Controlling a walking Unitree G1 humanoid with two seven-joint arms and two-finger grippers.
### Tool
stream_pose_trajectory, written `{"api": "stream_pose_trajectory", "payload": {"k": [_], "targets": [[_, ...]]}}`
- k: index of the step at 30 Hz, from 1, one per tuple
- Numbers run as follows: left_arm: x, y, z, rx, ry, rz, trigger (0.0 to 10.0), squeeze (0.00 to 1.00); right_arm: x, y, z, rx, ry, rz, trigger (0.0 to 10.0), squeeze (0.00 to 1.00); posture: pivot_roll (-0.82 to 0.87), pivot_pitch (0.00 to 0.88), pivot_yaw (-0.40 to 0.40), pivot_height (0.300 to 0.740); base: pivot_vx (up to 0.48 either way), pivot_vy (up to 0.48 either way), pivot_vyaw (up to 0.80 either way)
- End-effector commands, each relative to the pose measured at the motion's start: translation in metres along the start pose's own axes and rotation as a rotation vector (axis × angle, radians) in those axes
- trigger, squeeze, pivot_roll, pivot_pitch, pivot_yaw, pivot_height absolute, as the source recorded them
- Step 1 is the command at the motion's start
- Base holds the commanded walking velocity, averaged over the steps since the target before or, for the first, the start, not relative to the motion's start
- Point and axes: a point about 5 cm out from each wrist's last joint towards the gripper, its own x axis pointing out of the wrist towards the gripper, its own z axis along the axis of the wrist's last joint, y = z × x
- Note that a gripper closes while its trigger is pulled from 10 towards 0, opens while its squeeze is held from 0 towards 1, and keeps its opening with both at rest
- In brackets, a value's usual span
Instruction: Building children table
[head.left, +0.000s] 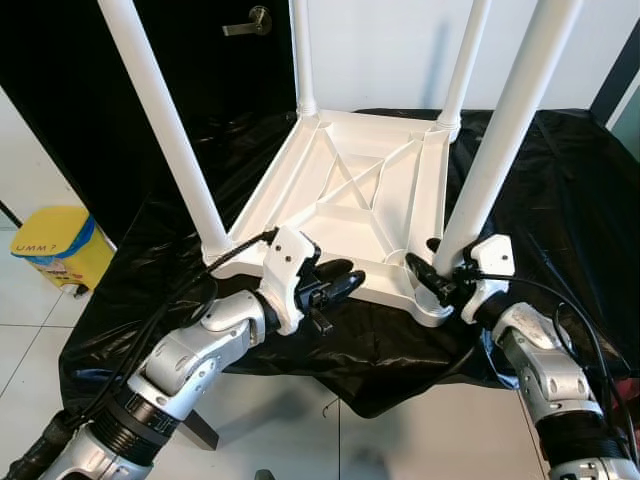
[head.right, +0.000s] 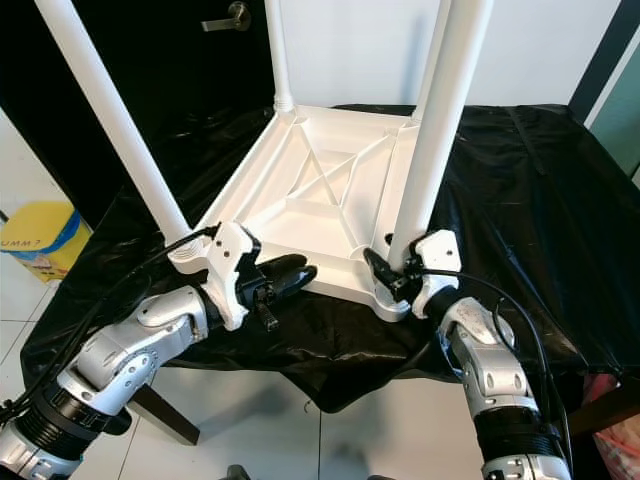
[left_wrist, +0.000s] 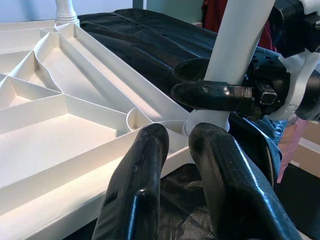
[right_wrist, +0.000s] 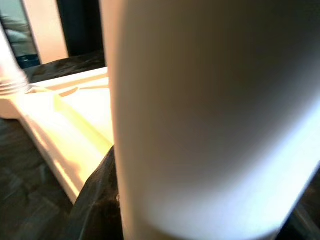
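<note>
Left eye view: upturned white table top lies on black-sheeted bench, four legs up. Right end effector clamps near-right leg at its base. Left end effector, fingers narrow, holding nothing, rests at the near edge. Yellow bin on the floor reads "UMM".

White plastic children's table inverted on the black sheet-covered surface — four legs up; yellow bin on floor, left.
</note>
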Motion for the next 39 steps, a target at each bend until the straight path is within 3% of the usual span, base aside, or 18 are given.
{"api": "stream_pose_trajectory", "payload": {"k": [1,10,12,18,20,22,27,39], "targets": [[-0.004,-0.010,0.002,0.013,0.006,-0.256,10.0,0.00,-0.005,0.000,-0.007,0.005,0.036,-0.066,10.0,0.00,-0.10,0.000,0.036,0.740,0.000,0.000,0.00],[-0.004,-0.010,0.002,0.017,0.010,-0.260,10.0,0.00,-0.014,0.004,-0.007,0.027,0.037,-0.348,10.0,0.00,-0.10,0.000,0.033,0.740,0.000,0.000,0.00],[-0.004,-0.010,0.002,0.017,0.010,-0.260,10.0,0.00,-0.014,0.004,-0.007,0.027,0.037,-0.348,10.0,0.00,-0.10,0.000,0.033,0.740,0.000,0.000,0.00],[-0.004,-0.011,0.002,0.014,0.010,-0.261,10.0,0.00,-0.017,0.014,-0.012,0.041,0.072,-0.456,10.0,0.00,-0.10,0.003,0.021,0.740,0.000,0.000,0.00],[-0.004,-0.012,0.001,0.011,0.008,-0.256,10.0,0.00,-0.017,0.023,-0.015,0.051,0.093,-0.577,10.0,0.00,-0.09,0.004,0.012,0.740,0.000,0.000,0.00],[-0.005,-0.012,0.001,0.009,0.007,-0.254,10.0,0.00,-0.017,0.027,-0.015,0.063,0.102,-0.621,10.0,0.00,-0.08,0.003,0.011,0.740,0.000,0.000,0.00],[-0.006,-0.012,0.000,0.007,0.007,-0.248,10.0,0.00,-0.014,0.039,-0.015,0.093,0.105,-0.640,10.0,0.00,-0.08,0.000,0.015,0.740,0.000,0.000,0.00],[-0.006,-0.010,0.001,0.014,0.010,-0.245,10.0,0.00,-0.015,0.041,-0.013,0.077,0.109,-0.639,10.0,0.00,-0.09,0.000,0.021,0.740,0.000,0.000,0.00]]}}
